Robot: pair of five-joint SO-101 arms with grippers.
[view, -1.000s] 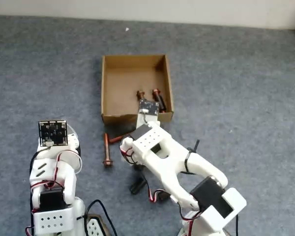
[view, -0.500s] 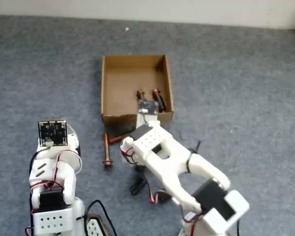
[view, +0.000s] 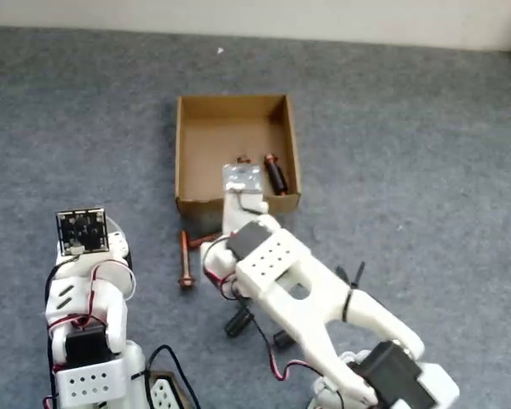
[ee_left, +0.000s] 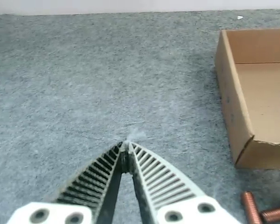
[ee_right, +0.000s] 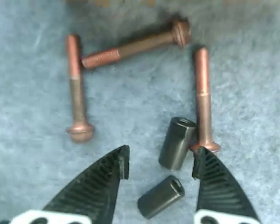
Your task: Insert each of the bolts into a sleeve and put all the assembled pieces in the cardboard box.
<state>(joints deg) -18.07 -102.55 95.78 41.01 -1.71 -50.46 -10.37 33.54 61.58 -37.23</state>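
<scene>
In the right wrist view, my right gripper hangs open just above the carpet. Two dark sleeves lie between its fingers, one upright-tilted and one nearer the wrist. Three copper bolts lie close by: one to one side, one farther out, and one touching the first sleeve. From above, two bolts show in front of the cardboard box, which holds an assembled piece. My left gripper is shut and empty over bare carpet, left of the box.
Grey carpet covers the whole floor. The right arm stretches from the lower right to the box's front wall and hides part of the box's inside. A small dark piece lies by that arm. The left arm stands at the lower left.
The right arm's wrist has swung left and forward, its camera board now farther over the box's front edge. The left arm has shifted slightly left and back.
</scene>
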